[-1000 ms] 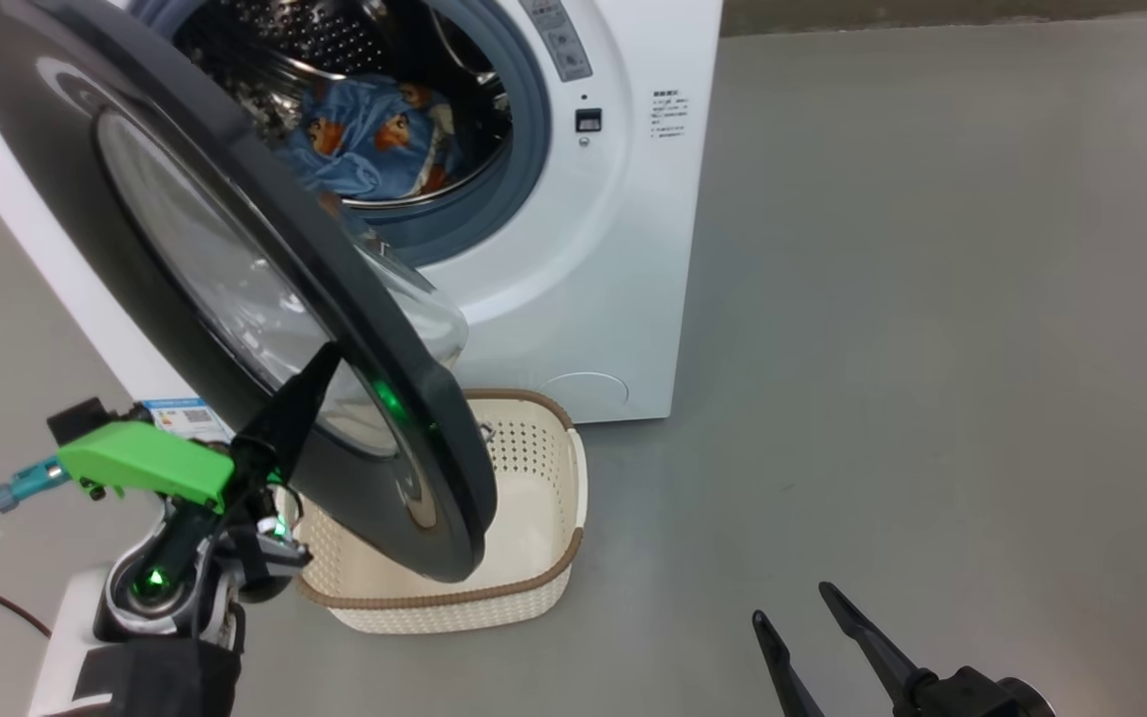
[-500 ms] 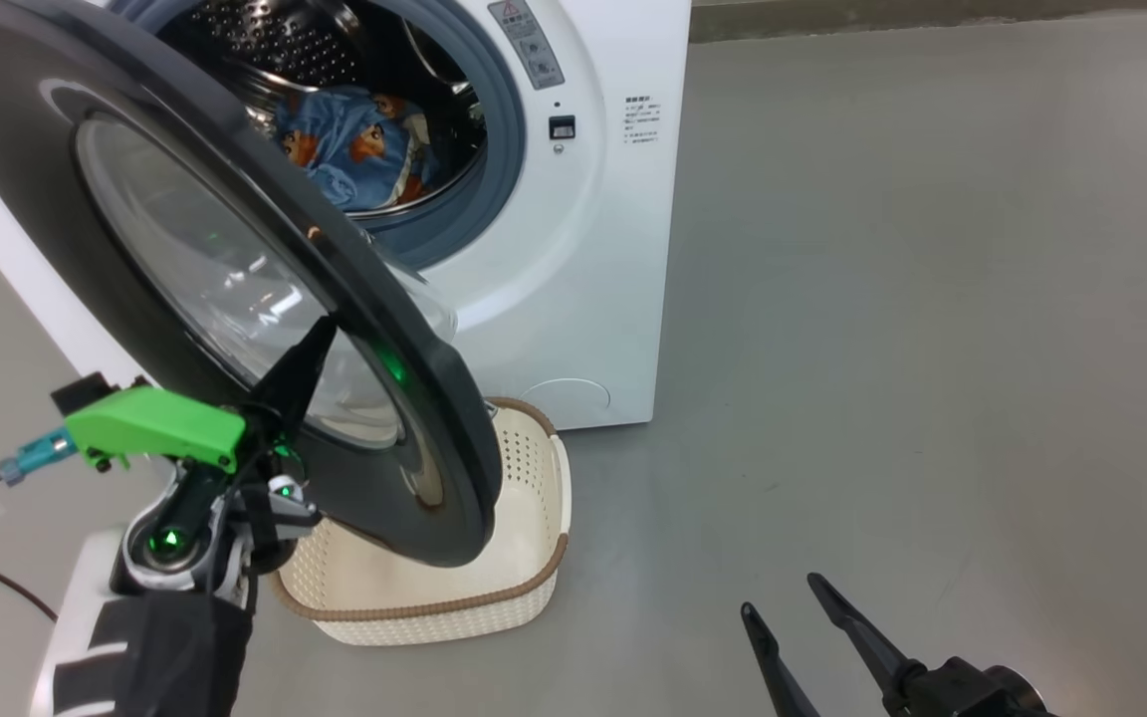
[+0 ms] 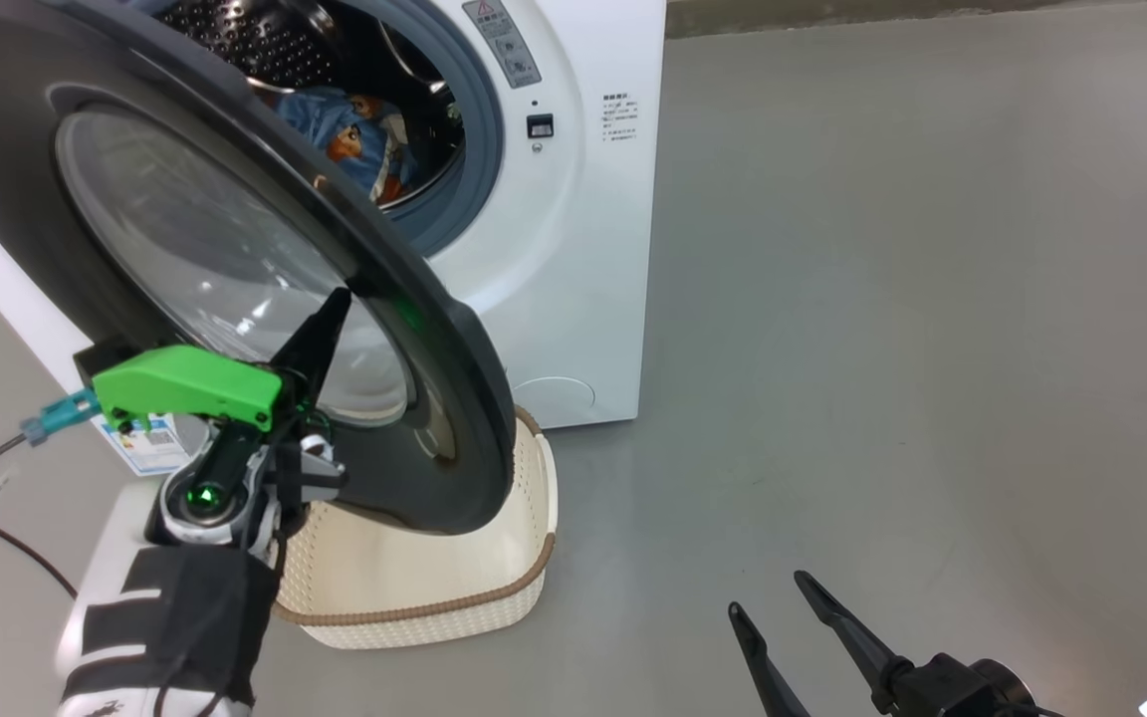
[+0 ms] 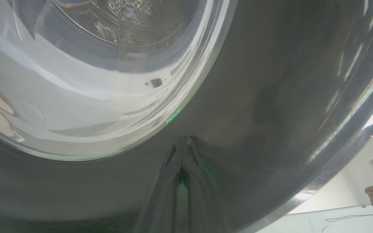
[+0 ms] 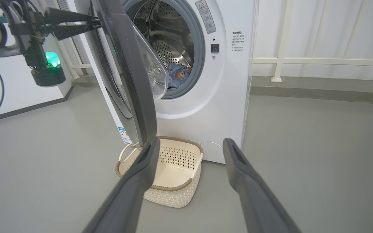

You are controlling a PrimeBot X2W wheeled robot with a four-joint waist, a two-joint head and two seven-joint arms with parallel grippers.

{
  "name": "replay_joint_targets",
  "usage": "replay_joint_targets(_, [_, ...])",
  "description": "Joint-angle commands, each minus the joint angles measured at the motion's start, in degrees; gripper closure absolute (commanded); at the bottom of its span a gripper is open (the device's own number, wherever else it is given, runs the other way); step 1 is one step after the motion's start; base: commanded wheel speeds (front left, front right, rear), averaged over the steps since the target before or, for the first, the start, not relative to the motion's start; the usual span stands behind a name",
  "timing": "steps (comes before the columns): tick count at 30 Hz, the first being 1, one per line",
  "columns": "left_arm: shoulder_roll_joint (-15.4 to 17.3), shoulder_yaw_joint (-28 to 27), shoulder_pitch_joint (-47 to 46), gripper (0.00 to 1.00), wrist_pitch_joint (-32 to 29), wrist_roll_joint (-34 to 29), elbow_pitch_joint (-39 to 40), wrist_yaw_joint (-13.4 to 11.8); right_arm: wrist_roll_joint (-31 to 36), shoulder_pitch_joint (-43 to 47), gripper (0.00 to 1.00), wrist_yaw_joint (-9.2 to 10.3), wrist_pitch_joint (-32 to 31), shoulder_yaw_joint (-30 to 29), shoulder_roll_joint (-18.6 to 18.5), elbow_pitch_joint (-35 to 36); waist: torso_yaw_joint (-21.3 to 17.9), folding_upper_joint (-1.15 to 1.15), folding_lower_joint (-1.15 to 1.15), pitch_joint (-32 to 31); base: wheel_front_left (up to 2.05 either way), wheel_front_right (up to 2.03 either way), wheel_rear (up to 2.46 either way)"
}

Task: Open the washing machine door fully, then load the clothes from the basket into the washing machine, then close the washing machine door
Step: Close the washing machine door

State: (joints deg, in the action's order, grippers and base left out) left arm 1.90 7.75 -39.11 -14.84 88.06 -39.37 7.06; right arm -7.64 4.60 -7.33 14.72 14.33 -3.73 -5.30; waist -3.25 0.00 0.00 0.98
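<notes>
To the left of the big white boxy front-loading washing machine (image 3: 583, 249), the left gripper (image 3: 320, 334) has its two long dark fingers pressed together, tips against the outer face of the large round door (image 3: 434, 378) with a glossy black rim and clear glass bowl. The door stands part-open, swung out from the machine's front. Below it, just in front of the machine, the small cream-white perforated plastic basket (image 3: 494, 597) with a brown woven rim sits on the smooth grey floor (image 3: 882, 299). Inside the machine's steel drum lie the light blue bear-printed clothes (image 3: 359, 139). Right of the machine, the floor runs to a white railing (image 5: 319, 60) – and the right gripper (image 3: 767, 593) hangs well apart from the machine, fingers spread, holding nothing.
</notes>
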Motion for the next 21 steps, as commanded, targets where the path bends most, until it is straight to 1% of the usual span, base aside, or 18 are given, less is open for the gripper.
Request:
replay_joint_targets(1, [0.99,-0.65,-3.29,1.0,0.54,0.57,1.01,0.43,-0.43,-2.27,0.0,-0.16,0.28,1.48,-0.21,1.25,0.1,0.0,0.0,0.08,0.0,0.0,0.0])
replay_joint_targets(7, [0.99,0.65,-2.02,1.0,1.6,0.91,1.18,0.43,-0.27,-2.01,0.0,-0.16,0.28,0.48,0.01,1.51,1.67,0.0,0.0,0.09,0.0,0.0,0.0])
replay_joint_targets(8, [1.25,0.85,-1.52,0.93,2.06,0.38,1.37,0.43,-0.25,-1.96,0.0,-0.16,0.28,0.29,0.05,1.56,1.95,0.0,0.0,0.02,0.0,0.0,0.0])
replay_joint_targets(9, [1.5,1.07,-0.95,0.59,2.56,-0.15,1.65,0.43,-0.22,-1.9,0.0,-0.16,0.28,0.1,0.09,1.62,2.23,0.0,0.0,-0.07,0.0,0.0,0.0])
replay_joint_targets(10, [1.88,1.33,-0.34,0.51,3.27,-0.89,2.04,0.43,-0.19,-1.82,0.0,-0.16,0.28,-0.09,0.13,1.69,2.51,0.0,0.0,-0.16,0.0,0.0,0.0])
replay_joint_targets(11, [2.36,1.92,0.29,0.11,4.22,-2.12,2.51,0.43,-0.17,-1.69,0.0,-0.16,0.28,-0.38,0.17,1.77,2.89,0.0,0.0,-0.27,0.0,0.0,0.0])
replay_joint_targets(12, [2.47,2.31,1.07,0.0,4.85,-2.72,2.89,0.43,-0.15,-1.52,0.0,-0.16,0.28,-0.69,0.22,1.86,3.29,0.0,0.0,-0.4,0.0,0.0,0.0])
replay_joint_targets(15, [3.54,4.56,3.52,0.0,7.02,-5.99,4.55,0.43,-0.11,-0.97,0.0,-0.16,0.28,-1.48,0.34,2.18,4.38,0.0,0.0,-0.74,0.0,0.0,0.0])
replay_joint_targets(18, [5.6,7.57,6.14,0.0,10.89,-11.21,6.17,0.43,-0.05,-0.56,0.0,-0.16,0.28,-1.87,0.44,2.41,5.16,0.0,0.0,-1.09,0.0,0.0,0.0])
replay_joint_targets(19, [5.6,7.57,6.14,0.0,10.89,-11.21,6.17,0.43,-0.05,-0.56,0.0,-0.16,0.28,-1.87,0.44,2.41,5.16,0.0,0.0,-1.09,0.0,0.0,0.0])
replay_joint_targets(21, [6.76,9.26,7.98,0.0,14.29,-14.42,7.46,0.43,0.05,-0.39,0.0,-0.16,0.28,-2.23,0.49,2.66,5.65,0.0,0.0,-1.32,0.0,0.0,0.0])
